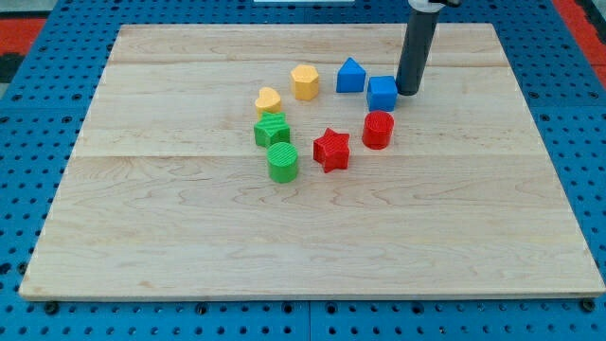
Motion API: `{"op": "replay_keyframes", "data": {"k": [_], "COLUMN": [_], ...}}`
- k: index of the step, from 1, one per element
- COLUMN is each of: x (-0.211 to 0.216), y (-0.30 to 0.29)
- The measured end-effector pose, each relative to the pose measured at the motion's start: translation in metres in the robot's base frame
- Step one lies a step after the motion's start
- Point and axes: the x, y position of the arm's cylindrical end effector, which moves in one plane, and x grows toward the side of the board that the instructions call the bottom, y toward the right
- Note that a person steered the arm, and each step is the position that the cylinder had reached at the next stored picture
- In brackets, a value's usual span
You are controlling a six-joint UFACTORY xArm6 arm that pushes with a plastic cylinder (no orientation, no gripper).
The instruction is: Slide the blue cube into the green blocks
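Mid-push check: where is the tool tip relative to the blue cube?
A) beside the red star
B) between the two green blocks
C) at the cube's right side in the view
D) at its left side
C: my tip sits right beside the blue cube, on its right in the view.

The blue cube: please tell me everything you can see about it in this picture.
The blue cube is a small, plain blue block that looks like plastic, sitting flat and upright on the wooden board, toward the view's top right. My tip stands right at its right side, touching it or nearly so. Another blue block with a peaked top lies just to its left, with a narrow gap. The red cylinder is just below it. The green blocks lie farther to the lower left.
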Motion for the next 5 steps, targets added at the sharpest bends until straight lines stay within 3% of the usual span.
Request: {"op": "replay_keyframes", "data": {"k": [2, 4, 5], "x": [0.0, 0.048, 0.044], "y": [-0.058, -0.088, -0.108]}}
